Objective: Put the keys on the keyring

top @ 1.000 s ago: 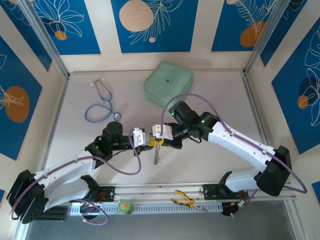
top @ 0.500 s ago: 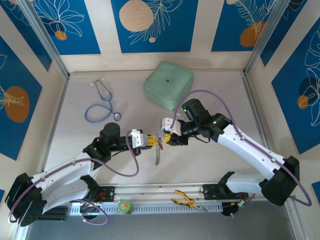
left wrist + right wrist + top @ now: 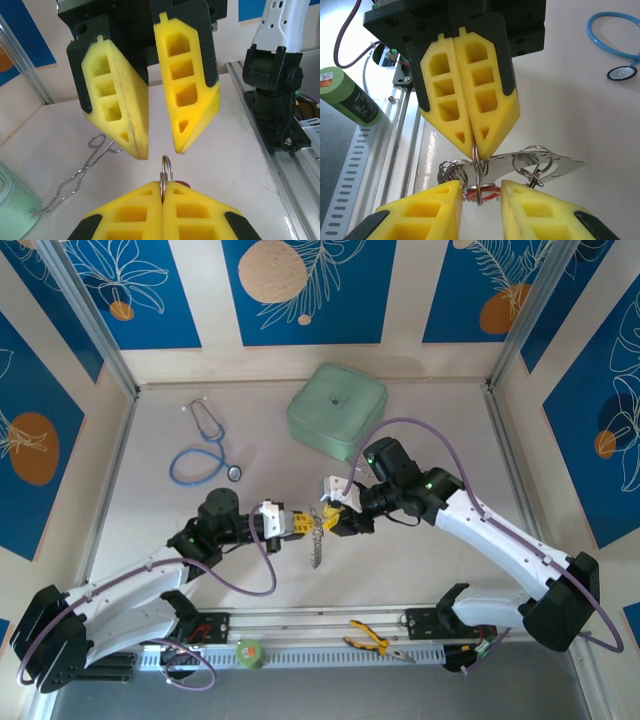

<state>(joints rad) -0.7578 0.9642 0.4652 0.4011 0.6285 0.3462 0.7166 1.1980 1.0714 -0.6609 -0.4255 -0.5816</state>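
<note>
- Backing right claw (image 3: pixel 480 186) off since a second ago, having spread it open, released?
- Yep. Clenching left claw (image 3: pixel 163 186) on keys (image 3: pixel 535 165), dangling them between claws. Leaving keyring (image 3: pixel 316 548) hanging in the air too.

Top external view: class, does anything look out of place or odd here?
Yes: the yellow-handled pliers and a green container lie on the slotted rail at the near edge, off the tabletop.
</note>
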